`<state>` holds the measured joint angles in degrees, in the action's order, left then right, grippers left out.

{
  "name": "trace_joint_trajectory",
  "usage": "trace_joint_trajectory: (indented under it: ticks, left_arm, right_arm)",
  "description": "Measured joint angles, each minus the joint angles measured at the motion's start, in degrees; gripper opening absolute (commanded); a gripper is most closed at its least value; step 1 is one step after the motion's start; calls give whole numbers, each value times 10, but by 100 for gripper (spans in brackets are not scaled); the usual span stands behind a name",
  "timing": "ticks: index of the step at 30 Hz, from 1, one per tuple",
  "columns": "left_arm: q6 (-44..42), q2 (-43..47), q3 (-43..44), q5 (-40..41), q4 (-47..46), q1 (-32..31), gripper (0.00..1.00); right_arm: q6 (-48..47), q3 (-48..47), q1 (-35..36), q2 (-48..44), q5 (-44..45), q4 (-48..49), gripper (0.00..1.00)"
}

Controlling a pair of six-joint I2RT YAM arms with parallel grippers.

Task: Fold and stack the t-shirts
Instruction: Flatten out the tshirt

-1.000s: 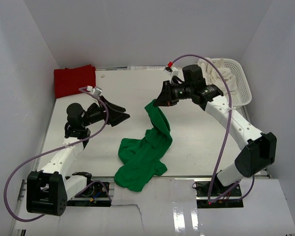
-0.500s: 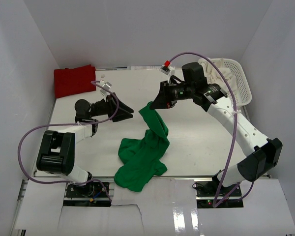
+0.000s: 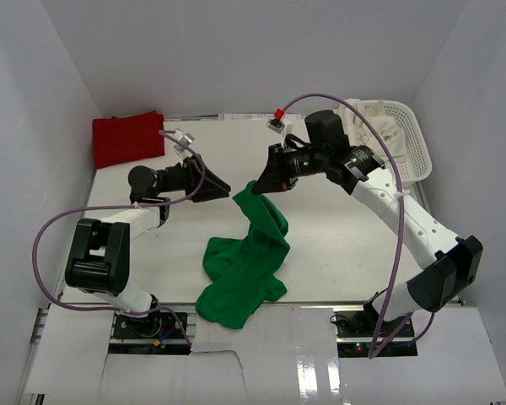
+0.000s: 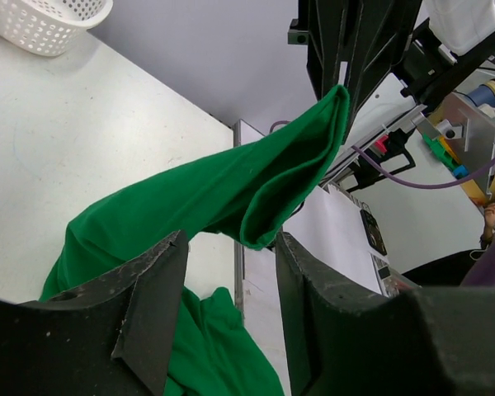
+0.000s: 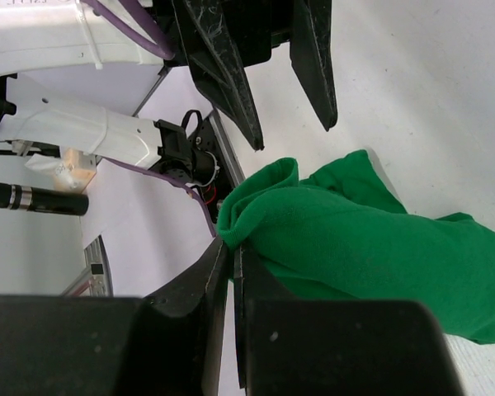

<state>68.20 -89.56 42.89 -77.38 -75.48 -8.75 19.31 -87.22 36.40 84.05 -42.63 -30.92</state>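
A bright green t-shirt (image 3: 246, 261) lies crumpled at the table's front middle, with one end lifted. My right gripper (image 3: 255, 187) is shut on that lifted edge and holds it above the table; the wrist view shows the green cloth (image 5: 355, 223) pinched between the shut jaws. My left gripper (image 3: 223, 187) is open and empty, just left of the raised cloth, its fingers (image 4: 148, 305) just short of the hanging fold (image 4: 256, 186). A folded red t-shirt (image 3: 126, 137) lies at the back left. Cream-white t-shirts (image 3: 390, 126) sit in the basket.
A white mesh basket (image 3: 413, 139) stands at the back right; it also shows in the left wrist view (image 4: 45, 21). White walls close in the table on the left, back and right. Purple cables loop off both arms.
My left arm has moved slightly to the right, bringing its open gripper close to the lifted cloth. My right gripper has carried the green edge a little left and higher.
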Motion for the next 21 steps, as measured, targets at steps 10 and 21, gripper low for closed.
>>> trace_joint_trajectory:
  ticks: [10, 21]
  left_arm:
    - [-3, 13, 0, -1, -2, -16, 54]
    - [-10, 13, -13, -10, -2, -29, 52]
  right_arm:
    - [2, 0, 9, 30, -2, 11, 8]
    - [2, -49, 9, 64, -2, 7, 8]
